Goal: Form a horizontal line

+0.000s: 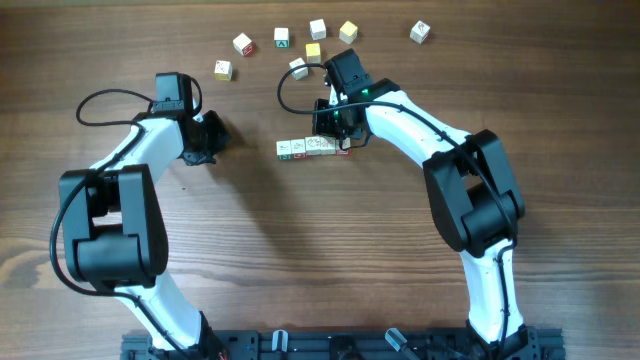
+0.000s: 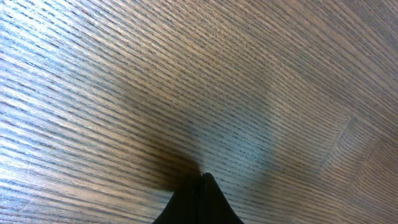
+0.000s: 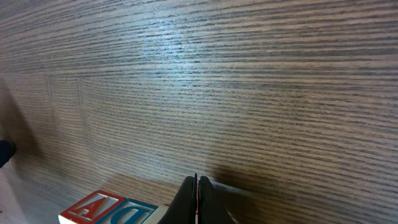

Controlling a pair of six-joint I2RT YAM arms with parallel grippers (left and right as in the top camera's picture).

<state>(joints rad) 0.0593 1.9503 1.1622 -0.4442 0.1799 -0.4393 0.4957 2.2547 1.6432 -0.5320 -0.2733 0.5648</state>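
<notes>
The horizontal line point(image 1: 314, 148) lies on the table point(image 1: 300, 260), its five cubes touching side by side. The right gripper point(image 1: 340, 130) stands at the line's right end, jaws together and holding nothing. The left gripper point(image 1: 213, 137) sits well to the line's left, jaws together and empty. Loose cubes point(image 1: 283, 37) lie scattered beyond the line.

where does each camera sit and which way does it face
Overhead: fixed above the table, looking straight down; shows left arm, right arm, left gripper, right gripper, the horizontal line, scattered cubes.
Left wrist: on the left arm, facing bare wood; only the shut left fingertips show.
Right wrist: on the right arm, facing wood; shut right fingertips and two lettered cubes show.
Shared: overhead and right wrist both catch cubes by the right gripper.
</notes>
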